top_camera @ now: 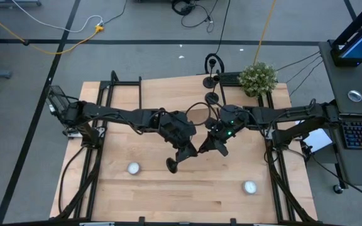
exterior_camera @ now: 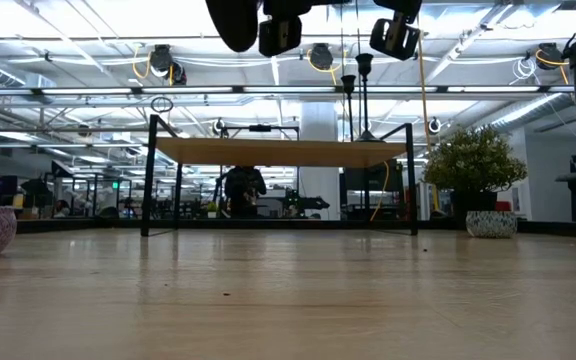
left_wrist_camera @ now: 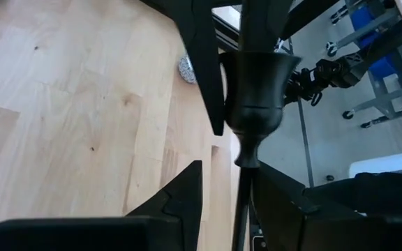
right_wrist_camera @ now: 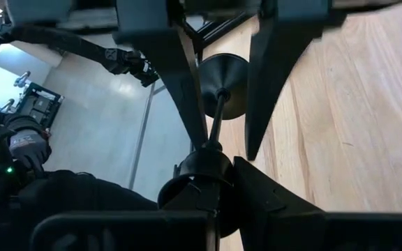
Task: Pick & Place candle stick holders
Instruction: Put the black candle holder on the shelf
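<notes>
Above the pale wooden table (top_camera: 168, 194), both arms meet in mid-air over one matte-black candle stick holder (top_camera: 180, 161). The right gripper clamps it and the left gripper (top_camera: 187, 152) is still part open around it: apparently a handover. Once both hold it, one must release.

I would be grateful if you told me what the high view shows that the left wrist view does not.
Only the high view shows the potted plant, the left-side tealight, and the left gripper and right gripper together over mid-table. Only the left wrist view shows the cup of the candle stick holder close up. Both show that holder, the wooden table and the right-side tealight.
</notes>
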Robot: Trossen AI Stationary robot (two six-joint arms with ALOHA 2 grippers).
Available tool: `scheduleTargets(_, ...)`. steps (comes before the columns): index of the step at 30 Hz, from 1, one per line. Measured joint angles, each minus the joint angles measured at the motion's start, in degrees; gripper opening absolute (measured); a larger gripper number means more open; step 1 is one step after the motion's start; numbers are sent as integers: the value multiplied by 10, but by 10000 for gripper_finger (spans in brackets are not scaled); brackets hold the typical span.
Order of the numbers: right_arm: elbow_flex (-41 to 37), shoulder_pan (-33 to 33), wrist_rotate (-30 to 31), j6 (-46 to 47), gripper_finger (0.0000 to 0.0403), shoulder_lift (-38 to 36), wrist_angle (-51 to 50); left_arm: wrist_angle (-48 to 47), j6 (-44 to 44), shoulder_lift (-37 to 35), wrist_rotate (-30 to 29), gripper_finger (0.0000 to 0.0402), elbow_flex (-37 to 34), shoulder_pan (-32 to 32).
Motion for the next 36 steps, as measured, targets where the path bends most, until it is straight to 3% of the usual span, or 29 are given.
scheduleTargets(9, -1, 0, 3, 2, 13, 0, -2, -2, -4, 3, 13, 113, 0, 7)
scheduleTargets(16, -1, 0, 2, 0, 13, 0, -2, 1, 19, 3, 27, 16, 0, 7)
scheduleTargets(36, -1, 0, -2, 3, 118, -17, -20, -51, 21, 2, 19, 14, 0, -15)
